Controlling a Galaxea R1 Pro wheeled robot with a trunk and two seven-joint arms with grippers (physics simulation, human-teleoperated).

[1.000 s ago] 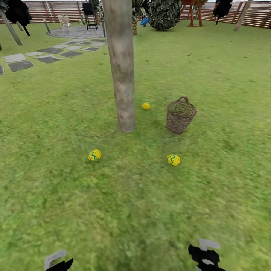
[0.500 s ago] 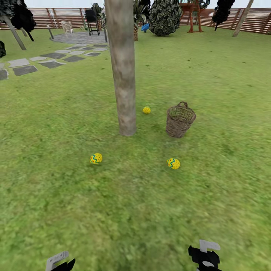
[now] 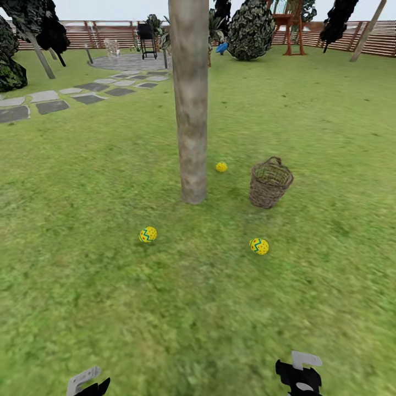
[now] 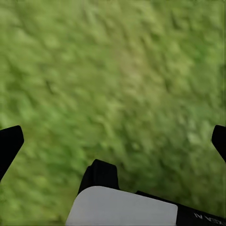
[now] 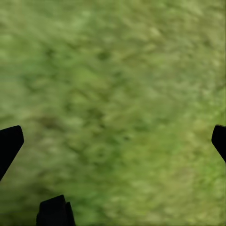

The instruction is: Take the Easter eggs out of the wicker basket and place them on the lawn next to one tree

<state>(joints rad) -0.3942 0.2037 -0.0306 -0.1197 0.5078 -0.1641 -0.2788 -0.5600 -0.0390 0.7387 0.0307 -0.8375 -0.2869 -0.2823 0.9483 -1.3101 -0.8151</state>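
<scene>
From the head camera I'm looking down across the lawn [image 3: 308, 126] at the tree [image 3: 191, 104], its bare grey-brown trunk standing straight up in the middle of the garden. Three Easter eggs are lying on the grass around it: one [image 3: 148, 235] nearer me and to the trunk's left, one [image 3: 259, 246] nearer me and to its right, and one [image 3: 221, 166] just beyond the trunk, between it and the wicker basket [image 3: 269, 183]. The basket is sitting upright to the right of the trunk, and I'm seeing no egg inside it, though the near wall is hiding part of the bottom. Both arms are hanging low at the bottom edge, left gripper [image 3: 88, 383] and right gripper [image 3: 300, 374], well apart from every egg.

Through the left wrist camera I'm seeing blurred grass, with the two dark fingertips [image 4: 9, 146] sitting wide apart at the picture's edges and nothing between them.

The right wrist camera is giving me the same: fingertips [image 5: 9, 143] spread wide, bare grass between, nothing held.

By my reading, the placing is done and I'm checking the result. The next call is whether the front two eggs count as beside the trunk; if not, I'm rolling closer and nudging one in.
</scene>
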